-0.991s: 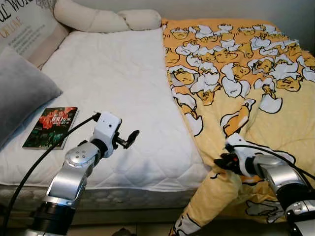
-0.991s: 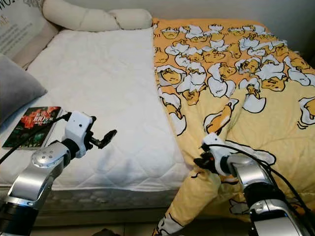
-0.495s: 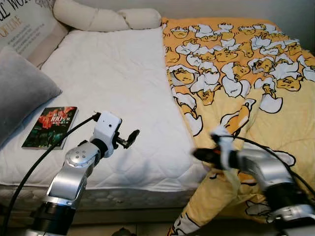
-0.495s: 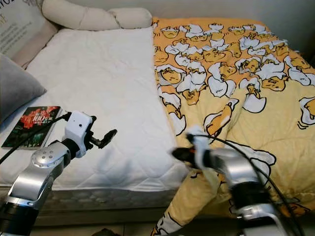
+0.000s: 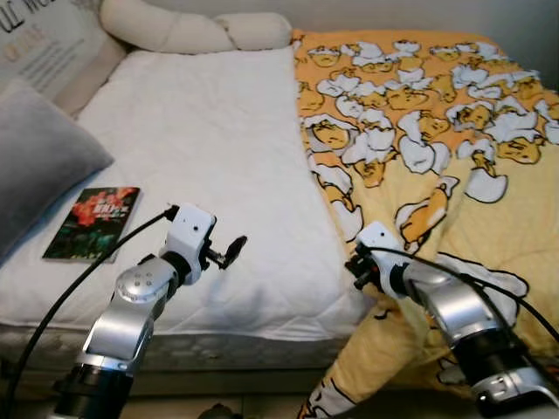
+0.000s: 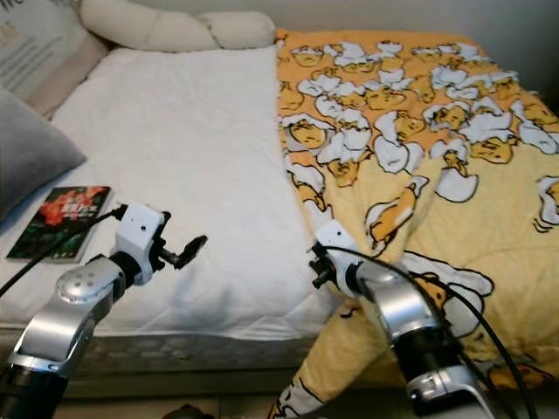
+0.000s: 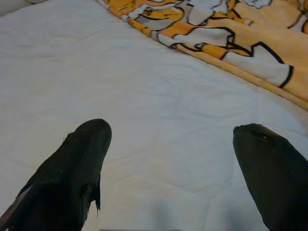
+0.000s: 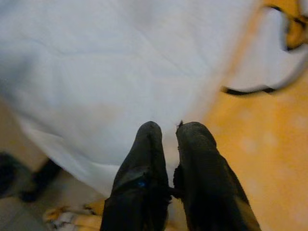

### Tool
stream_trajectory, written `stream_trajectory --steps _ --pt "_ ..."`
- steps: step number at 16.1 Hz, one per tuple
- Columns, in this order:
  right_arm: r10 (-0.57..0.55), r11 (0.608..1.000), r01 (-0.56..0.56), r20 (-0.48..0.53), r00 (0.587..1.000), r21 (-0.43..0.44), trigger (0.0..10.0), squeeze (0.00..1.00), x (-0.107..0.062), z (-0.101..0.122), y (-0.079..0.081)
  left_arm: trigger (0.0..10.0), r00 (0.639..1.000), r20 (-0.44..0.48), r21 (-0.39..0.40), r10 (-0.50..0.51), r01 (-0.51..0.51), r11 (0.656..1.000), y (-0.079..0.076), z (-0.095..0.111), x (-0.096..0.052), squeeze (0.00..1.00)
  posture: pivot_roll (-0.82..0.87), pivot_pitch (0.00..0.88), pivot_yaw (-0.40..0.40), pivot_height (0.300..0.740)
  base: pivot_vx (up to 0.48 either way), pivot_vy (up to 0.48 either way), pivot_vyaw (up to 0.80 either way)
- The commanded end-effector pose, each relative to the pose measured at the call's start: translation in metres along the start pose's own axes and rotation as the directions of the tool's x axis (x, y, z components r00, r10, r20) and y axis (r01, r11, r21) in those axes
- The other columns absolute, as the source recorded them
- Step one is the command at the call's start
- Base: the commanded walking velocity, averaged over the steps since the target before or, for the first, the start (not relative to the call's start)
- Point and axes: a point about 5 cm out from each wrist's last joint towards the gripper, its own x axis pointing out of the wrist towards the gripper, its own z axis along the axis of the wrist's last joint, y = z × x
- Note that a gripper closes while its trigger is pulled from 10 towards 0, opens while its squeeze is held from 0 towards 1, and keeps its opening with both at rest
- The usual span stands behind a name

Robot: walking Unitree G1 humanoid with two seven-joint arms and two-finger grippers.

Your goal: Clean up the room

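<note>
A yellow duck-print blanket [image 5: 419, 131] covers the right half of the bed, and its left edge lies on the white mattress [image 5: 210, 131]. My right gripper [image 5: 356, 266] hovers at that edge near the bed's front, over the mattress and the blanket. Its fingers [image 8: 149, 159] are shut, with nothing seen between them. My left gripper [image 5: 229, 251] hangs open over bare mattress near the front, its fingers [image 7: 72, 173] wide apart. A dark book [image 5: 93, 223] lies on the mattress to its left.
A grey pillow [image 5: 35, 157] sits at the left edge, with a printed cushion [image 5: 52, 44] behind it. A cream bolster [image 5: 192, 30] lies along the head of the bed. The blanket drapes over the front edge down toward the floor.
My right gripper swung left off the blanket's front fold and now sits higher at the blanket's left edge. The left arm has barely moved. The camera shifted slightly.
</note>
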Motion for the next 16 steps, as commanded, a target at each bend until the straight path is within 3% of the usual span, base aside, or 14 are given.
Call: stream_trajectory --steps 1,5,9,10,11,12,13,14,16 --pt "-0.032 0.999 0.031 -0.016 0.999 -0.031 10.0 1.00 0.001 0.002 0.005 10.0 0.999 0.017 0.020 -0.034 0.034 0.999 -0.005 0.004 -0.001 0.00 0.02 0.000 0.001 0.740 0.000 0.000 0.00" --pt "-0.180 0.966 0.154 -0.113 0.977 -0.206 10.0 1.00 -0.001 -0.009 0.002 10.0 0.989 0.020 0.028 -0.149 0.149 0.988 -0.017 0.003 -0.014 0.00 0.05 0.000 -0.007 0.740 0.000 0.000 0.00" --pt "-0.265 0.941 0.207 -0.204 0.942 -0.267 10.0 1.00 -0.002 -0.031 -0.002 10.0 0.955 0.020 0.003 -0.296 0.296 0.955 -0.029 0.004 -0.022 0.00 0.05 0.000 0.007 0.740 0.000 0.000 0.00" --pt "-0.274 0.941 0.213 -0.223 0.936 -0.263 10.0 1.00 0.000 -0.035 -0.004 10.0 0.939 0.013 0.001 -0.345 0.345 0.939 -0.033 0.004 -0.025 0.91 0.05 0.000 0.011 0.740 0.000 0.000 0.00" --pt "-0.278 0.940 0.215 -0.229 0.933 -0.265 10.0 0.11 0.000 -0.037 -0.004 10.0 0.932 0.010 0.002 -0.362 0.362 0.932 -0.035 0.004 -0.026 1.00 0.05 0.000 0.012 0.740 0.000 0.000 0.00" --pt "-0.271 0.947 0.213 -0.244 0.931 -0.240 10.0 0.00 0.002 -0.041 -0.005 10.0 0.922 -0.002 0.018 -0.388 0.388 0.922 -0.036 0.004 -0.027 1.00 0.05 0.000 0.015 0.740 0.000 0.000 0.00" --pt "-0.265 0.953 0.213 -0.253 0.930 -0.216 3.2 0.00 0.004 -0.045 -0.005 10.0 0.919 -0.012 0.036 -0.394 0.394 0.918 -0.037 0.004 -0.028 1.00 0.05 0.000 0.016 0.740 0.000 0.000 0.00" --pt "-0.252 0.960 0.207 -0.259 0.933 -0.189 0.0 0.00 0.005 -0.047 -0.005 10.0 0.919 -0.019 0.041 -0.393 0.393 0.919 -0.037 0.003 -0.029 1.00 0.05 0.000 0.015 0.740 0.000 0.000 0.00" --pt "-0.251 0.961 0.208 -0.251 0.935 -0.185 0.0 0.00 0.006 -0.044 -0.005 10.0 0.922 -0.032 0.050 -0.386 0.387 0.921 -0.035 0.003 -0.030 1.00 0.06 0.000 0.012 0.740 0.000 0.000 0.00"
